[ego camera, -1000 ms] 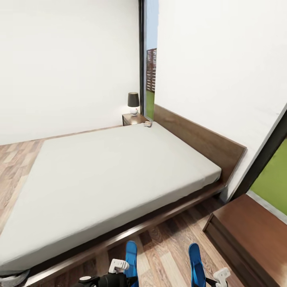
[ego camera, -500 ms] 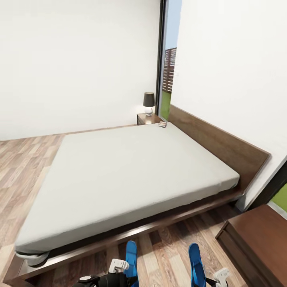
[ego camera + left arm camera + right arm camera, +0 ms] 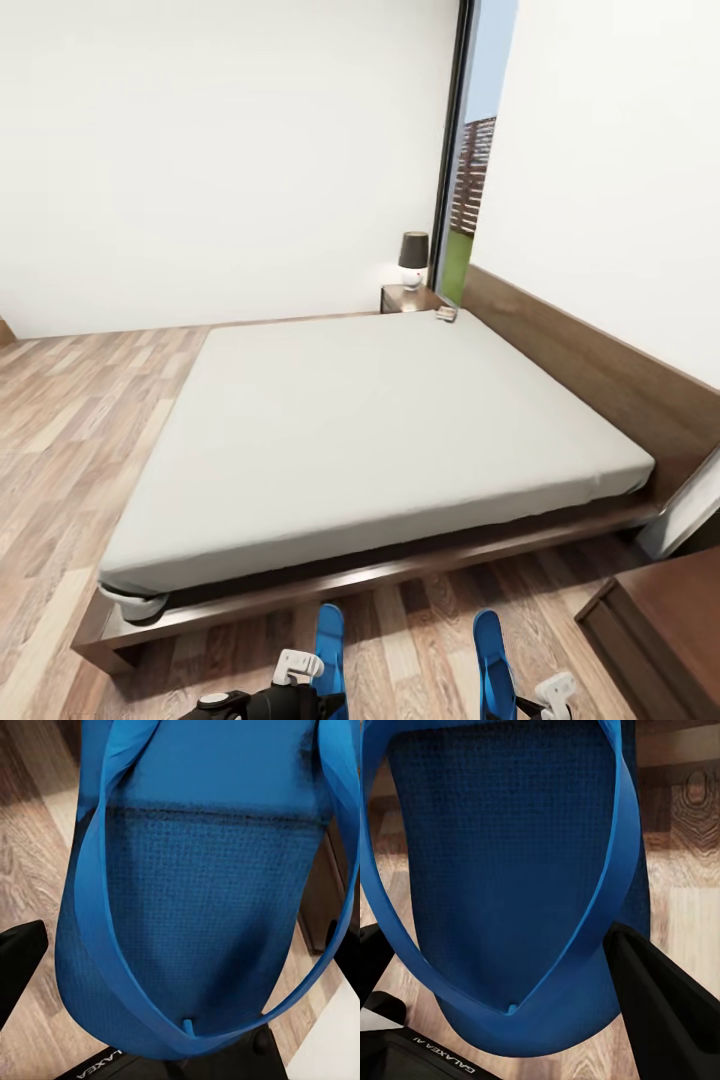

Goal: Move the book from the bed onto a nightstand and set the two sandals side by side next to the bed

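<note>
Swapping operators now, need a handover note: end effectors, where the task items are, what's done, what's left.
Left end effector: shut on the left sandal.
Right end effector: shut on the right sandal.
Both sandals are held up over the wood floor at the near side of the bed.
A small item that may be the book lies at the bed's far corner, beside the far nightstand with the lamp; too small to confirm.
Done: both sandals picked up.
Left: set the sandals side by side next to the bed; move the book onto a nightstand.

Small object (image 3: pixel 446 314) at mattress's far corner, too tiny to identify.
</note>
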